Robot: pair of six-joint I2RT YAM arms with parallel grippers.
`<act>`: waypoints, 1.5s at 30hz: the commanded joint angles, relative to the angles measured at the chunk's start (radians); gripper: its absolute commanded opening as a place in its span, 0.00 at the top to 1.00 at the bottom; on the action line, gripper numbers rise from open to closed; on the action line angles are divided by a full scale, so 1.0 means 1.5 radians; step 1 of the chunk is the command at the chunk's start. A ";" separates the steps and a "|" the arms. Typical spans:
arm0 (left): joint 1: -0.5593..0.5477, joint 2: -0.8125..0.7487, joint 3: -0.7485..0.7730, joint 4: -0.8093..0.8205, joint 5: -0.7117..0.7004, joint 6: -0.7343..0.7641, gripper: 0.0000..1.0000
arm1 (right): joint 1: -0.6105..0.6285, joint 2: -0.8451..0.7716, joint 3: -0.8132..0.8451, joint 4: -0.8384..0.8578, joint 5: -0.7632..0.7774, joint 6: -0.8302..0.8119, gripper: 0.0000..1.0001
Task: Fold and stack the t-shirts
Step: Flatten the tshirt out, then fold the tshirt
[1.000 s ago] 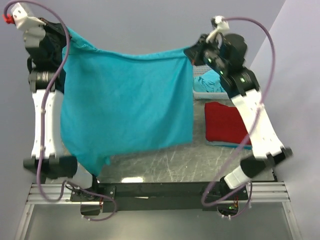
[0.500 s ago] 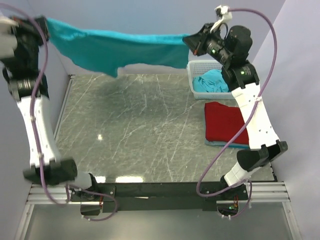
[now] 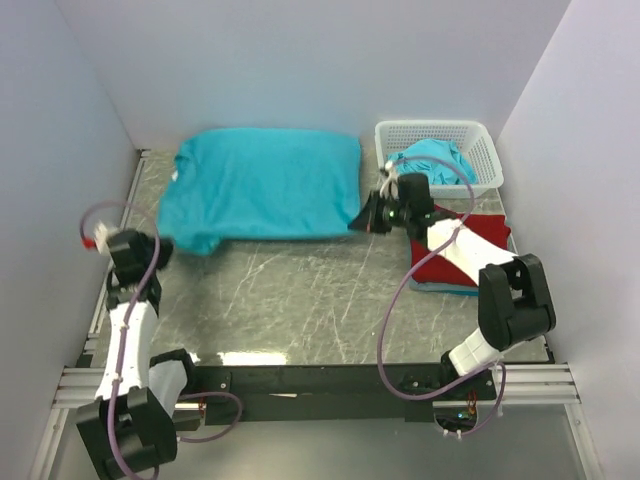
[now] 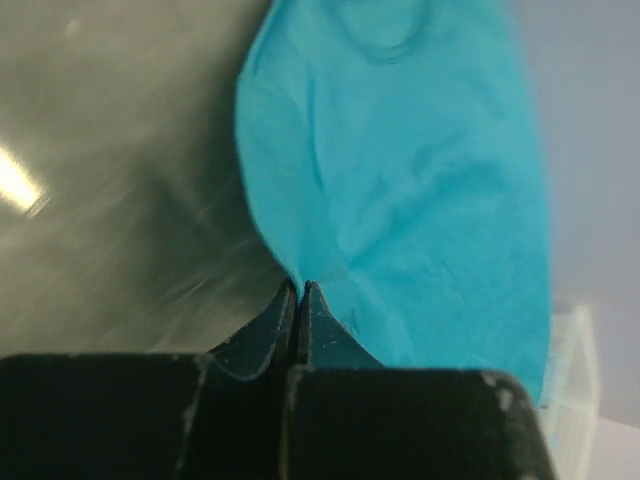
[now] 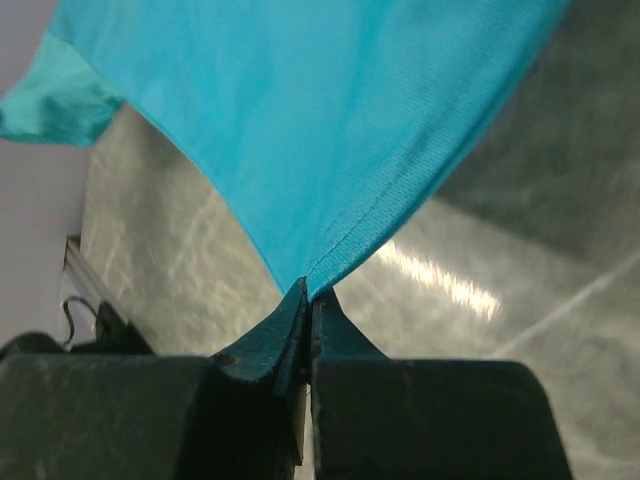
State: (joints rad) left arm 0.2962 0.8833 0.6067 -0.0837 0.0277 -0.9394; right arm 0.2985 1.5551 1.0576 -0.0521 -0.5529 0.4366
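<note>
Teal t-shirt — held by its near edge above the surface, being lowered over the far side. Left pincer, right pincer — each clamped tight on a near corner, likely to keep the cloth taut.

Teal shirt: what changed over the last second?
The teal shirt, hanging spread in the air between both raised arms, was swung to the far side and is still being lowered towards the table. Both arms came down; left tool and right tool still pinch its near corners. The red shirt and basket are unchanged.
</note>
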 commanded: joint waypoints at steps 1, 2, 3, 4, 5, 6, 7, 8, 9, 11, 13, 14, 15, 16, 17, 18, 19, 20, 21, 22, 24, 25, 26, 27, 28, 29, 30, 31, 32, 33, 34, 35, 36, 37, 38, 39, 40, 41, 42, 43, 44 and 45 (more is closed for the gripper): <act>-0.002 -0.072 -0.078 -0.044 -0.047 -0.095 1.00 | 0.004 -0.002 -0.058 0.090 -0.039 0.039 1.00; -0.004 -0.086 -0.089 -0.084 -0.069 -0.100 1.00 | 0.009 0.003 -0.073 0.085 -0.039 0.043 1.00; -0.007 -0.109 -0.103 -0.105 -0.081 -0.099 1.00 | 0.009 0.008 -0.087 0.087 -0.039 0.043 1.00; -0.010 -0.120 -0.108 -0.133 -0.094 -0.102 1.00 | 0.010 0.008 -0.114 0.089 -0.038 0.044 1.00; -0.020 -0.133 -0.122 -0.172 -0.115 -0.107 1.00 | 0.011 0.008 -0.127 0.085 -0.031 0.054 1.00; -0.023 -0.157 -0.132 -0.184 -0.118 -0.111 1.00 | 0.011 0.004 -0.138 0.083 -0.030 0.058 1.00; -0.024 -0.170 -0.143 -0.194 -0.116 -0.111 1.00 | 0.010 0.000 -0.160 0.082 -0.028 0.059 1.00; -0.025 -0.184 -0.152 -0.205 -0.115 -0.121 1.00 | 0.011 -0.006 -0.171 0.076 -0.022 0.063 1.00; -0.024 -0.212 -0.168 -0.231 -0.116 -0.130 0.99 | 0.012 -0.018 -0.182 0.074 -0.013 0.066 1.00; -0.025 -0.242 -0.181 -0.256 -0.115 -0.154 1.00 | 0.015 -0.031 -0.218 0.061 -0.004 0.076 1.00; -0.025 -0.294 -0.193 -0.300 -0.113 -0.163 1.00 | 0.018 -0.060 -0.262 0.060 0.000 0.084 1.00; -0.024 -0.331 -0.193 -0.317 -0.119 -0.170 1.00 | 0.018 -0.083 -0.277 0.061 0.003 0.093 1.00; -0.030 -0.349 -0.193 -0.335 -0.126 -0.185 1.00 | 0.018 -0.095 -0.292 0.062 0.006 0.098 1.00; -0.039 -0.367 -0.198 -0.342 -0.122 -0.200 1.00 | 0.020 -0.106 -0.315 0.059 0.016 0.102 1.00; -0.049 -0.382 -0.200 -0.343 -0.119 -0.204 0.99 | 0.020 -0.117 -0.324 0.055 0.021 0.110 1.00; -0.050 -0.405 -0.204 -0.349 -0.119 -0.210 0.99 | 0.021 -0.138 -0.337 0.055 0.024 0.113 0.98; -0.050 -0.412 -0.202 -0.353 -0.132 -0.217 0.99 | 0.021 -0.146 -0.341 0.052 0.027 0.119 0.98; -0.050 -0.416 -0.198 -0.359 -0.142 -0.216 0.99 | 0.021 -0.152 -0.343 0.050 0.030 0.120 0.98; -0.050 -0.415 -0.184 -0.360 -0.151 -0.214 0.99 | 0.020 -0.158 -0.339 0.047 0.033 0.121 0.97; -0.050 -0.411 -0.177 -0.360 -0.159 -0.204 0.99 | 0.020 -0.158 -0.335 0.045 0.037 0.124 0.97; -0.050 -0.383 -0.153 -0.343 -0.157 -0.186 0.99 | 0.020 -0.154 -0.318 0.039 0.037 0.125 0.97; -0.050 -0.368 -0.146 -0.336 -0.149 -0.176 1.00 | 0.020 -0.154 -0.312 0.039 0.036 0.127 0.97; -0.050 -0.354 -0.137 -0.327 -0.144 -0.170 0.99 | 0.020 -0.154 -0.307 0.039 0.033 0.130 0.97; -0.050 -0.322 -0.135 -0.304 -0.139 -0.166 1.00 | 0.021 -0.156 -0.298 0.040 0.036 0.132 0.97; -0.050 -0.307 -0.132 -0.293 -0.132 -0.161 1.00 | 0.020 -0.157 -0.292 0.040 0.039 0.135 0.98; -0.050 -0.279 -0.130 -0.276 -0.118 -0.156 1.00 | 0.020 -0.158 -0.286 0.025 0.044 0.135 0.97; -0.049 -0.267 -0.129 -0.239 -0.112 -0.153 0.99 | 0.020 -0.158 -0.273 0.019 0.059 0.134 0.97; -0.050 -0.254 -0.125 -0.225 -0.107 -0.146 0.99 | 0.020 -0.157 -0.266 0.013 0.064 0.135 0.97; -0.050 -0.229 -0.115 -0.208 -0.104 -0.143 0.99 | 0.021 -0.155 -0.261 0.005 0.065 0.134 0.97; -0.050 -0.218 -0.109 -0.190 -0.104 -0.143 1.00 | 0.021 -0.150 -0.250 0.003 0.065 0.133 0.97; -0.050 -0.205 -0.105 -0.174 -0.104 -0.139 0.99 | 0.021 -0.147 -0.245 0.000 0.063 0.135 0.98; -0.051 -0.193 -0.097 -0.161 -0.104 -0.132 0.99 | 0.021 -0.144 -0.238 -0.001 0.061 0.135 0.97; -0.051 -0.166 -0.090 -0.155 -0.113 -0.128 0.99 | 0.020 -0.135 -0.224 -0.003 0.061 0.135 0.97; -0.051 -0.149 -0.080 -0.144 -0.115 -0.124 0.99 | 0.021 -0.130 -0.215 -0.008 0.064 0.134 0.97; -0.051 -0.118 -0.065 -0.134 -0.111 -0.118 0.99 | 0.021 -0.124 -0.208 -0.011 0.067 0.135 0.98; -0.051 -0.102 -0.059 -0.121 -0.096 -0.114 0.99 | 0.020 -0.112 -0.193 -0.014 0.071 0.134 0.98; -0.055 -0.087 -0.055 -0.096 -0.089 -0.106 0.99 | 0.019 -0.108 -0.186 -0.016 0.075 0.135 0.97; -0.057 -0.058 -0.047 -0.085 -0.085 -0.104 0.99 | 0.020 -0.099 -0.181 -0.013 0.076 0.135 0.97; -0.060 -0.045 -0.042 -0.078 -0.084 -0.105 0.99 | 0.019 -0.094 -0.169 -0.016 0.075 0.135 0.97; -0.063 -0.032 -0.037 -0.072 -0.087 -0.104 0.99 | 0.019 -0.088 -0.161 -0.019 0.075 0.133 0.97; -0.069 -0.006 -0.028 -0.059 -0.086 -0.099 0.99 | 0.020 -0.076 -0.155 -0.026 0.076 0.131 0.97; -0.071 0.006 -0.022 -0.054 -0.087 -0.093 0.99 | 0.018 -0.070 -0.144 -0.030 0.076 0.130 0.97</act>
State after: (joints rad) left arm 0.2039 0.8478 0.5190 -0.2649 -0.1200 -1.1202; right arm 0.3229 1.4242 0.7780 -0.0742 -0.4549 0.6353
